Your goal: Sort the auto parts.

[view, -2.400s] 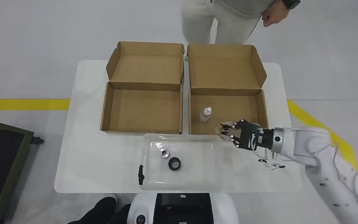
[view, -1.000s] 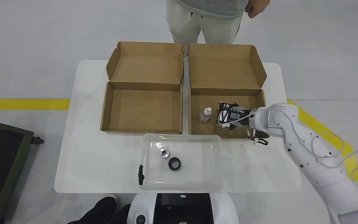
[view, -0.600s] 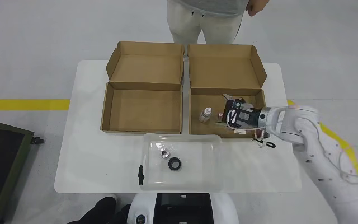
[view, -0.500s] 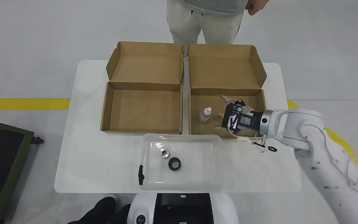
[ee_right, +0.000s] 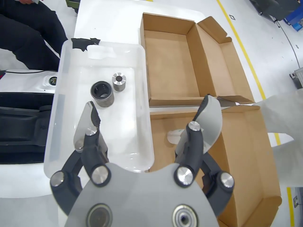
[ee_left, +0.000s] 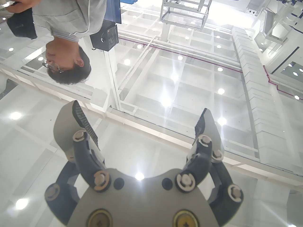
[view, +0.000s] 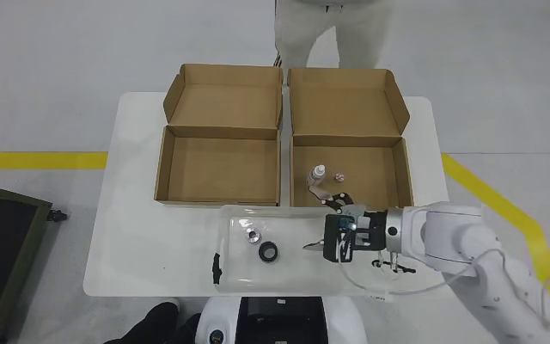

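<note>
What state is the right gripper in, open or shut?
Open and empty: the right gripper has its fingers spread wide above the clear tray, with nothing between them.

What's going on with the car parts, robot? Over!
Right gripper open, above rim of clear plastic tray. Left gripper open, pointing up. Dark metal ring and small grey metal cylinder stand in tray, untouched. Nothing between.

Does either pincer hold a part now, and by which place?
Nothing is held: the right pincer is open and empty by the clear tray, and the left pincer is open and empty.
</note>
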Robot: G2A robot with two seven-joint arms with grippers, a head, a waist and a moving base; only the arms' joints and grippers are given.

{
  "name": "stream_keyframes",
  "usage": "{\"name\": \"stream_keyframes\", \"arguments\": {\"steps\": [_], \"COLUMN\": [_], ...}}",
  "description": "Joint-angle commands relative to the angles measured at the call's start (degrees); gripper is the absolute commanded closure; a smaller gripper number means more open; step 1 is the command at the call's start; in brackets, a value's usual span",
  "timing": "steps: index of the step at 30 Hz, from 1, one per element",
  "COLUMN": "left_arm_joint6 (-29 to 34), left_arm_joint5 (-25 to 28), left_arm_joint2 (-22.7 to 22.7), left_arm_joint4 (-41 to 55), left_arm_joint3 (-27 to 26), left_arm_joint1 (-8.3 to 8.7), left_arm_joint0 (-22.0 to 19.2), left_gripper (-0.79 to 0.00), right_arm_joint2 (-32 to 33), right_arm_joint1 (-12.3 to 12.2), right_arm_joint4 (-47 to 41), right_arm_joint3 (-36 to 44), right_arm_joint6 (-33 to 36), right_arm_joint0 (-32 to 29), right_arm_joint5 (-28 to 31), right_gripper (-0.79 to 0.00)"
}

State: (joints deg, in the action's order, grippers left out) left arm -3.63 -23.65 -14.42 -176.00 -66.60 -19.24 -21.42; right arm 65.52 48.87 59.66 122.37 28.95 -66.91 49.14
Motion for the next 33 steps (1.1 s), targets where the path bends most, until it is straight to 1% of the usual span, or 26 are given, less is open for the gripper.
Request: {"name": "stream_keyframes", "arguments": {"steps": [1,4,9,14,16,33], "left_arm_joint6": [0.0,0.0,0.0,0.0,0.0,0.0], "left_arm_joint5": [0.0,0.0,0.0,0.0,0.0,0.0], "left_arm_joint2": [0.0,0.0,0.0,0.0,0.0,0.0], "left_arm_joint4": [0.0,0.0,0.0,0.0,0.0,0.0], "left_arm_joint3": [0.0,0.0,0.0,0.0,0.0,0.0], "left_arm_joint1": [0.00,0.00,0.00,0.00,0.00,0.00], "left_arm_joint0": [0.0,0.0,0.0,0.0,0.0,0.0], "left_gripper": [-0.785,-0.785,-0.785,-0.785,-0.785,-0.785], "right_arm_joint2": [-1.6,-4.8,-10.3,-15.6,-17.4,-26.1], "right_arm_joint1": [0.2,0.7,1.8,3.1,3.6,7.5], "right_arm_joint4": [0.9,2.7,6.4,9.9,11.1,17.8], "right_arm_joint3": [-0.3,-0.5,-1.8,-4.2,-5.7,-17.0], "right_arm_joint6": [-0.4,-0.6,-1.4,-2.5,-3.1,-9.2], "right_arm_joint0": [0.0,0.3,1.7,3.3,3.8,7.9], "right_arm_joint5": [-0.1,0.1,-0.8,-1.5,-2.0,-6.4], "right_gripper": [-0.705,-0.696,-0.659,-0.680,-0.674,-0.646]}}
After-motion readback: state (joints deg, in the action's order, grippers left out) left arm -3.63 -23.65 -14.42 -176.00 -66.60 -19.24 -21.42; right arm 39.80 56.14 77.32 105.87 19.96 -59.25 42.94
